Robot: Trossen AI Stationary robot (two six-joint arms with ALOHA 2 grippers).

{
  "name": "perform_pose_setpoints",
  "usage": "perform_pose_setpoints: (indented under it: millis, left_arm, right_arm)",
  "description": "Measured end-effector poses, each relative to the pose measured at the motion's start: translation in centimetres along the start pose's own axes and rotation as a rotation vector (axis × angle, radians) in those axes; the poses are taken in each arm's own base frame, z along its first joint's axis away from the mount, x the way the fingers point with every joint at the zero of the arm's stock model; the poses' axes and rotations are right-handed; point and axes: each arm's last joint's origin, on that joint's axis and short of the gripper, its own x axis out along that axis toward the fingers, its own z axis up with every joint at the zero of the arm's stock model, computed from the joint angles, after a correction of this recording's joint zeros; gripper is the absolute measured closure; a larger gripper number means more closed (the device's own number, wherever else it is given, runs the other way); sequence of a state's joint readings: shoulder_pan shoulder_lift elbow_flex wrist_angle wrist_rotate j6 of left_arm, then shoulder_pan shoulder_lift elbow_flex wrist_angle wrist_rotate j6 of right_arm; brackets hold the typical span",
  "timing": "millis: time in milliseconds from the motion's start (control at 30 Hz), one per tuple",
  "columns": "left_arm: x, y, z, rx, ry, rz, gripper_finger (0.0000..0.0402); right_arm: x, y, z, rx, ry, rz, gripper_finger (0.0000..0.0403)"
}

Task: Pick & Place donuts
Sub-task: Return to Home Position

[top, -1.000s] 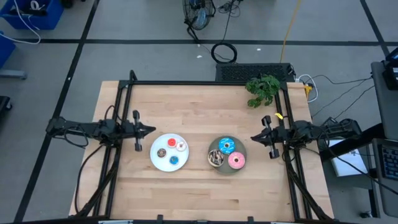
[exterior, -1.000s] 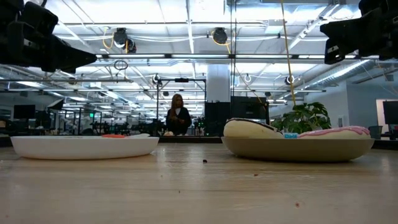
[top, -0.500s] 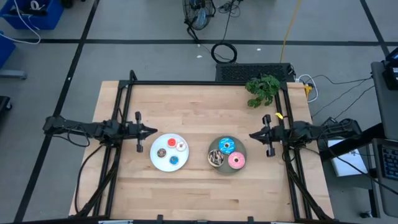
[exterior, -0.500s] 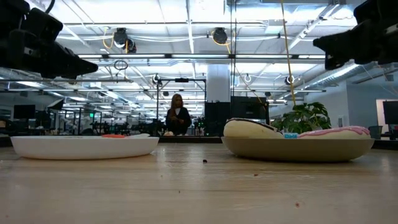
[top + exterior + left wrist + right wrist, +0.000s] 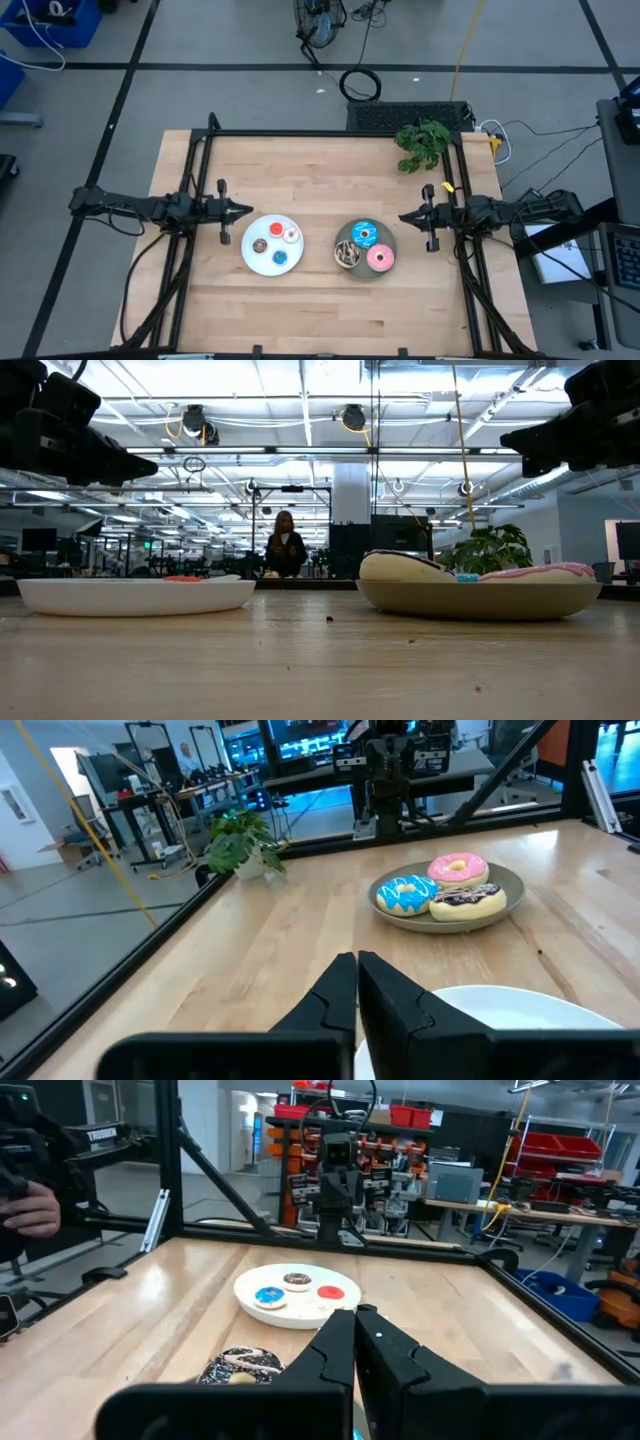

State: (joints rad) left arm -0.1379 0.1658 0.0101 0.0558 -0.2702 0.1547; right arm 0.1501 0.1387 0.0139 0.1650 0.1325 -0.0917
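The white plate point(image 5: 255, 262) carries the four tiny donuts: red point(image 5: 276, 230), white point(image 5: 291, 235), brown point(image 5: 260, 246) and blue point(image 5: 280, 257). The grey plate point(image 5: 341, 238) holds the blue sprinkled donut point(image 5: 363, 235), the brown sprinkled donut point(image 5: 347, 255) and the pink donut point(image 5: 380, 258). My left gripper point(image 5: 246, 210) hovers shut above the table, just left of the white plate's far rim. My right gripper point(image 5: 403, 216) hovers shut just right of the grey plate's far rim. In the left wrist view the shut fingers point(image 5: 356, 970) point across at the grey plate point(image 5: 510, 880).
A small green plant point(image 5: 425, 143) stands at the far right corner of the table. A black frame point(image 5: 330, 134) runs around the far edge and both sides. Bare wood lies near and far of the plates. A person point(image 5: 285, 545) stands far behind; a hand point(image 5: 30, 1205) shows off-table.
My right gripper has crept a little toward the table's left, closer to the grey plate, staying shut and off the table. The plates and donuts have kept their places.
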Motion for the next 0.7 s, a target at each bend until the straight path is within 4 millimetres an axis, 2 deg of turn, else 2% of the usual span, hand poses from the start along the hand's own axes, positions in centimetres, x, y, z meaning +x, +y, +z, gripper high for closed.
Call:
perform_pose_setpoints:
  millis: [267, 700]
  left_arm:
    - [0.0, 0.03, 0.14, -0.006, -0.017, 0.005, 0.0351]
    - [0.0, 0.04, 0.2, -0.01, -0.022, 0.007, 0.035]
  right_arm:
    - [0.0, 0.0, 0.0, 0.0, 0.0, 0.002, 0.0403]
    - [0.0, 0.01, 0.0, 0.0, 0.0, 0.002, 0.0403]
